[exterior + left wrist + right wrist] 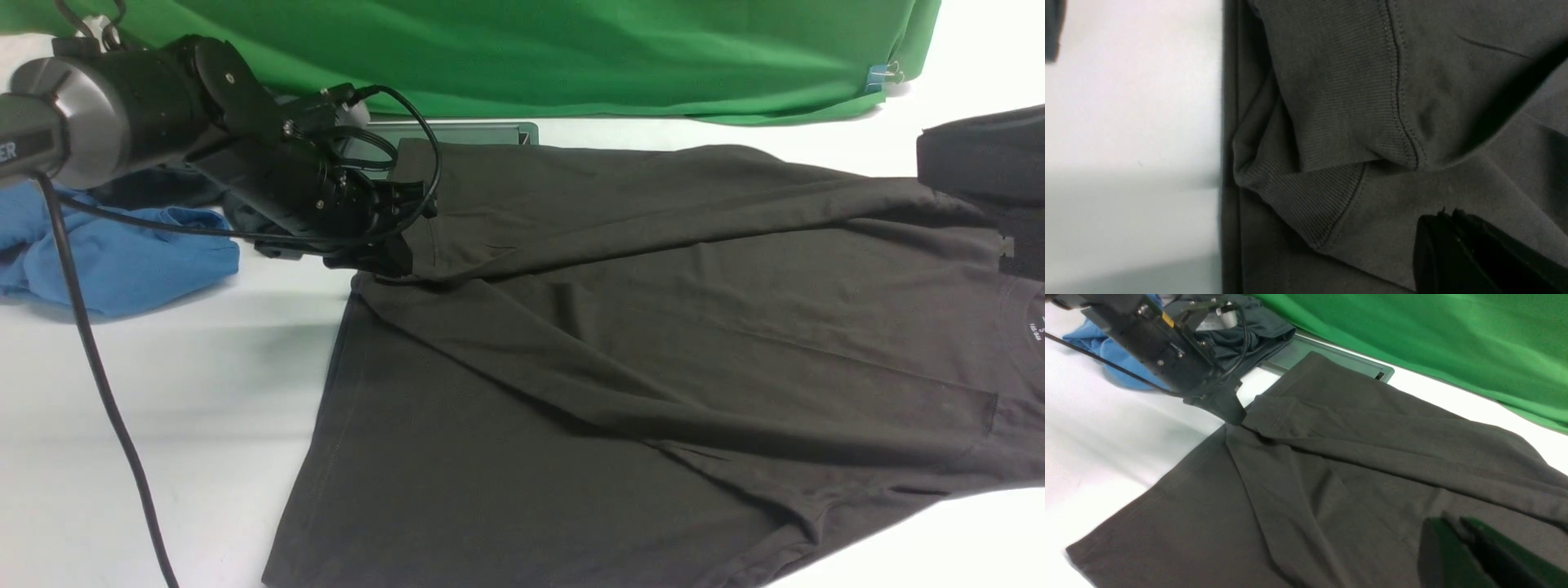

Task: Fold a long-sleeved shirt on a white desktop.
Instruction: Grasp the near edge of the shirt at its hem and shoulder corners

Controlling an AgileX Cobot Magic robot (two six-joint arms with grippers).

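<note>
The long-sleeved shirt (653, 343) lies spread over the centre and right of the white desktop (163, 367), with the green backdrop (571, 49) along the top. The left gripper (390, 263), at the shirt's left edge, and the right gripper (1453, 543) both have their jaws pressed together.

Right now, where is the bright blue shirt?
In the front view, the blue shirt lies bunched on the white desktop at the robot's left, next to a dark grey garment, left of the long-sleeved shirt.
</note>
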